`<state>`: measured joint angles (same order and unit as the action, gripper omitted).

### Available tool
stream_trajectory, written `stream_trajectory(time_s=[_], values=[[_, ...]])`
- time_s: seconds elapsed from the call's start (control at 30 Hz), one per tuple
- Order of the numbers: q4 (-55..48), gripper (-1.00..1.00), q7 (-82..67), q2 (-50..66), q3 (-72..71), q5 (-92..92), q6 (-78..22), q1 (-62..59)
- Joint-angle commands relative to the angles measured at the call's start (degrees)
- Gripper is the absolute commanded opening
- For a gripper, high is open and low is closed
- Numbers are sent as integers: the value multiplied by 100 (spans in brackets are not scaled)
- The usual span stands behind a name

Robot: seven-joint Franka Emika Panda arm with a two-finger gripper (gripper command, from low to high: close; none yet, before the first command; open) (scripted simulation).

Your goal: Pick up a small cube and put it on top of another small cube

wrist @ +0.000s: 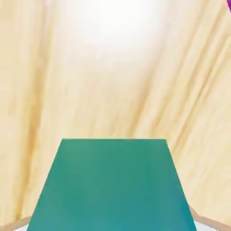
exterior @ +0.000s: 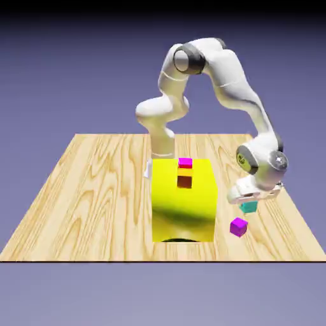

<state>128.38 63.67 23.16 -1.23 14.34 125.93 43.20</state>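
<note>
At the exterior view's lower right, the gripper (exterior: 250, 200) clasps the small teal cube (exterior: 248, 206) (wrist: 113, 187) just above the small purple-magenta cube (exterior: 239, 226); no writing shows anywhere.

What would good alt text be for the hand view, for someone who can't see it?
A teal cube fills the lower half of the frame, seen very close from above. Behind it lies pale wood-grain table, with a sliver of purple at the top right corner.

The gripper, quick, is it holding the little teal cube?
Gripper: closed on the teal cube, which fills the space between its fingers in the hand view.
</note>
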Motion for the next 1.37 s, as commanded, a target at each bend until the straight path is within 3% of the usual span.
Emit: stream_trajectory(time_s=[0.0, 0.13, 0.23, 0.83, 0.93, 1.1, 1.13, 1.33], values=[[-23, -100, -67, -66, 208, 91, -89, 206], [-77, -100, -249, -221, 694, 349, -293, 687], [-499, -100, -694, -690, 1094, 436, -499, 142], [-1340, -100, -5180, -2769, -695, -2771, -3526, -3586], [-1223, -100, -5202, -2685, -910, -2932, -3575, -3542], [-243, -100, -5102, -2692, -805, -3033, -2596, -3624], [-243, 100, -5102, -2692, -805, -3033, -2596, -3624], [-1222, 100, -5202, -2685, -910, -2932, -3575, -3542]])
